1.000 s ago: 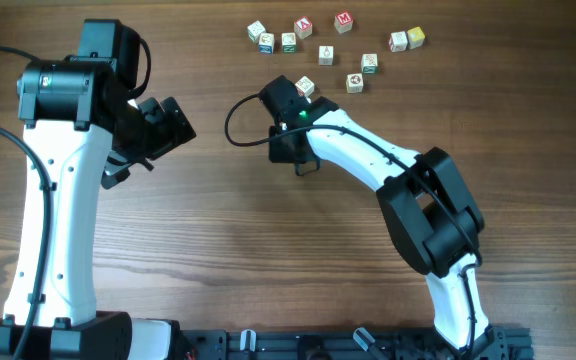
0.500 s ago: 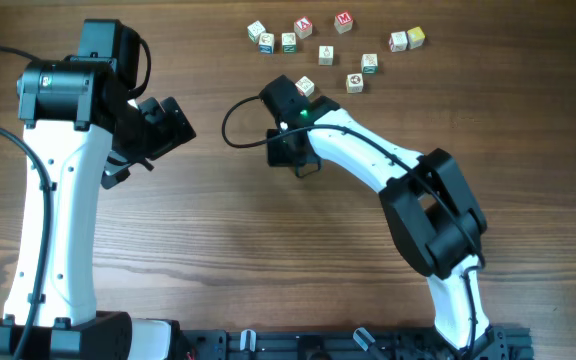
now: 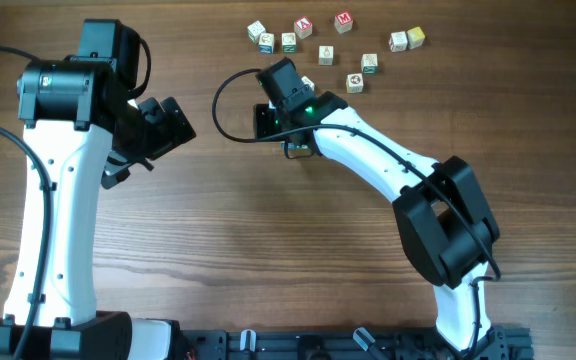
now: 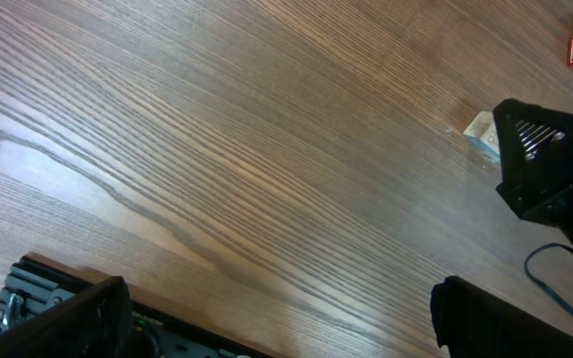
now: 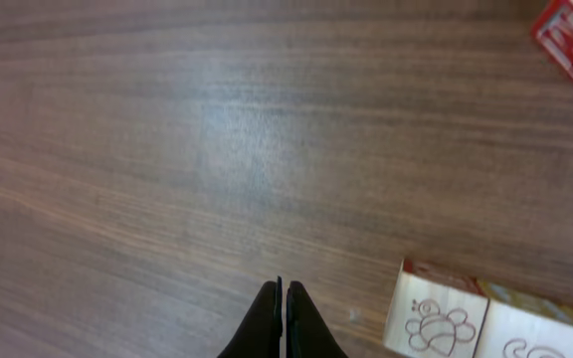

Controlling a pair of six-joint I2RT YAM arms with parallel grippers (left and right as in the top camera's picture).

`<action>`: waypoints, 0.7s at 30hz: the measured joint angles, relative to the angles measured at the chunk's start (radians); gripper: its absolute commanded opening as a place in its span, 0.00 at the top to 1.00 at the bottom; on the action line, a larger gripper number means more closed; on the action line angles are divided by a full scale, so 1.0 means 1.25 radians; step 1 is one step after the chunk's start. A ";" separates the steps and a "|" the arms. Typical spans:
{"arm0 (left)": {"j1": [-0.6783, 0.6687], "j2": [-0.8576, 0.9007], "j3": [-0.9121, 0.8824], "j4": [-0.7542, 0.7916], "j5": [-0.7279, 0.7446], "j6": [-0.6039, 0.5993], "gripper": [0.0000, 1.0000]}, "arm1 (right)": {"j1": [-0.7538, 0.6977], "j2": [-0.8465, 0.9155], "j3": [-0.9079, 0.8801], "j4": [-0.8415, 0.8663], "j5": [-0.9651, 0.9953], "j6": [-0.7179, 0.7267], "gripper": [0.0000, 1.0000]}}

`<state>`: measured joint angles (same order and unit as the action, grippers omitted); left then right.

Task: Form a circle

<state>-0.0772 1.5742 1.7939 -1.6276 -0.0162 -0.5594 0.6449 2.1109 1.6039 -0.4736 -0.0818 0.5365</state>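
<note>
Several small white cubes lie scattered at the far side of the table, no circle among them: a cluster round one cube (image 3: 288, 42), a red-faced cube (image 3: 343, 21), and a pair at the right (image 3: 399, 41). My right gripper (image 3: 280, 80) hovers just in front of the cluster, half covering one cube (image 3: 309, 84). In the right wrist view its fingertips (image 5: 284, 298) are shut with nothing between them. A cube with a bee drawing (image 5: 436, 318) lies just to their right, apart from them. My left gripper (image 4: 282, 328) hangs open over bare wood, far left of the cubes.
A black cable loops off the right wrist (image 3: 230, 100) to its left. The left arm's white column (image 3: 53, 200) stands at the table's left. A dark rail (image 3: 318, 345) runs along the front edge. The left wrist view shows the right arm's black head (image 4: 555, 169).
My right gripper has moved toward the far edge and a little left, closer to the cube cluster, and now partly covers the nearest cube. The left arm has not moved.
</note>
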 measured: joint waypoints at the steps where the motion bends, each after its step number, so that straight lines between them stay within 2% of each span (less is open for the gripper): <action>1: 0.000 0.000 0.000 0.000 0.000 0.000 0.00 | 0.000 0.000 0.000 0.004 0.003 -0.003 0.95; 21: 0.000 0.000 0.000 0.000 0.000 0.000 0.00 | 0.000 0.077 0.000 0.008 0.016 -0.009 0.95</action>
<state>-0.0772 1.5742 1.7939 -1.6276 -0.0162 -0.5594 0.6453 2.2070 1.6039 -0.4641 -0.0616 0.5259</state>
